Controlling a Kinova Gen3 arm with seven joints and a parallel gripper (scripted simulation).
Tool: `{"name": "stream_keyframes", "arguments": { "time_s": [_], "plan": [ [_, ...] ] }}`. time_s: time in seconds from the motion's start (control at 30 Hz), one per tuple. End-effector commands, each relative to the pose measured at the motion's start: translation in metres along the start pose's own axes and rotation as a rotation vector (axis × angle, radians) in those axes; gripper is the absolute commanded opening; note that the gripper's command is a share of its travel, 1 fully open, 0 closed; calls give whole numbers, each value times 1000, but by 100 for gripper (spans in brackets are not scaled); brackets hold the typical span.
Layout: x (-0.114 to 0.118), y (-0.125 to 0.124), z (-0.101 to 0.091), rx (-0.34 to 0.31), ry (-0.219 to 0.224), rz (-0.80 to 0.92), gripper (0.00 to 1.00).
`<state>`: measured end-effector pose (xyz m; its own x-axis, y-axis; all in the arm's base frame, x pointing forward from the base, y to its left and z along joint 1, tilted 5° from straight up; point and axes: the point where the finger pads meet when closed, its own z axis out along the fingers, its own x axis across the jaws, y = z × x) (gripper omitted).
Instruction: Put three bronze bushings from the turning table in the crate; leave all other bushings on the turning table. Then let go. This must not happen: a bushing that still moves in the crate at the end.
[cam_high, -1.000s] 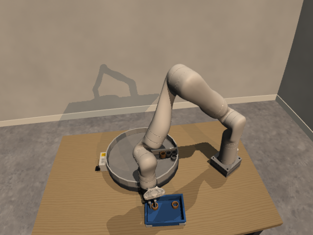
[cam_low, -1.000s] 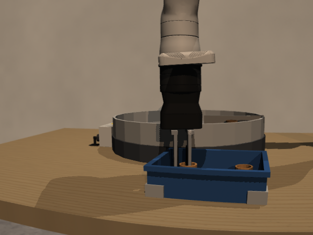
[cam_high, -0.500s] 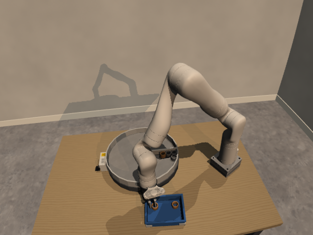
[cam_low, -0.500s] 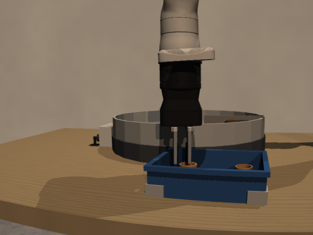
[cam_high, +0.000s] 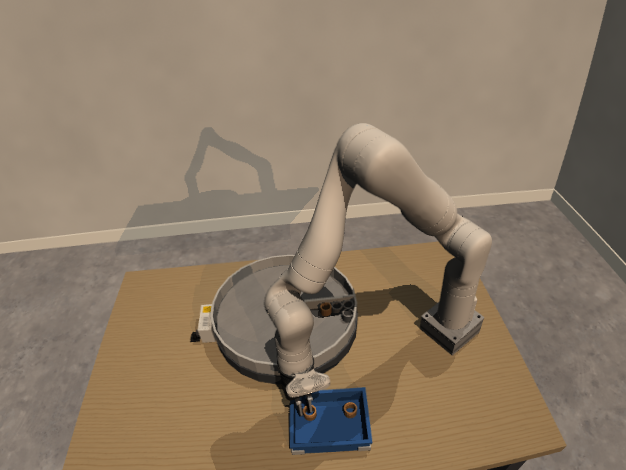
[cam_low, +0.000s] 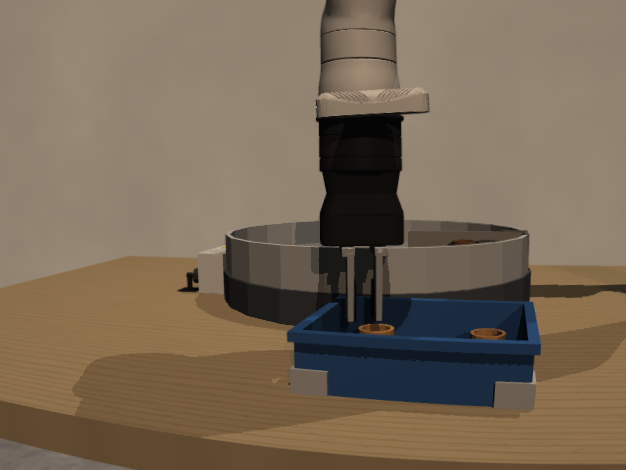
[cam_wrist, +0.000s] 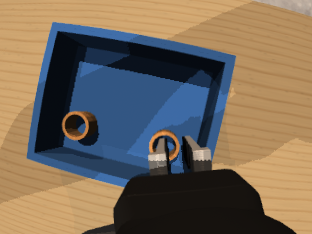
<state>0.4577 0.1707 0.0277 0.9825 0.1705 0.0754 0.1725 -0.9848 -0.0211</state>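
Observation:
The blue crate sits on the table in front of the turning table. Two bronze bushings stand upright on the crate floor. One is apart from the gripper; the other is under the fingers. My gripper points straight down into the crate, fingers a little apart and just above that bushing, not lifting it. A third bronze bushing stands on the turning table.
Dark grey bushings stand beside the bronze one in front of a divider wall on the turning table. A white box sits at the turning table's left side. The arm's base is at the table's right.

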Motion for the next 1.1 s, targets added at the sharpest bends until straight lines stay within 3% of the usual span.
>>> {"name": "stream_keyframes", "arguments": {
  "time_s": [0.0, 0.07, 0.23, 0.63, 0.8, 1.07],
  "plan": [
    [1, 0, -1, 0, 2, 0, 42],
    [1, 0, -1, 0, 2, 0, 42],
    [1, 0, -55, 0, 2, 0, 42],
    [1, 0, -55, 0, 2, 0, 42],
    [0, 0, -108, 0, 2, 0, 42],
    [0, 0, -108, 0, 2, 0, 42]
  ]
}}
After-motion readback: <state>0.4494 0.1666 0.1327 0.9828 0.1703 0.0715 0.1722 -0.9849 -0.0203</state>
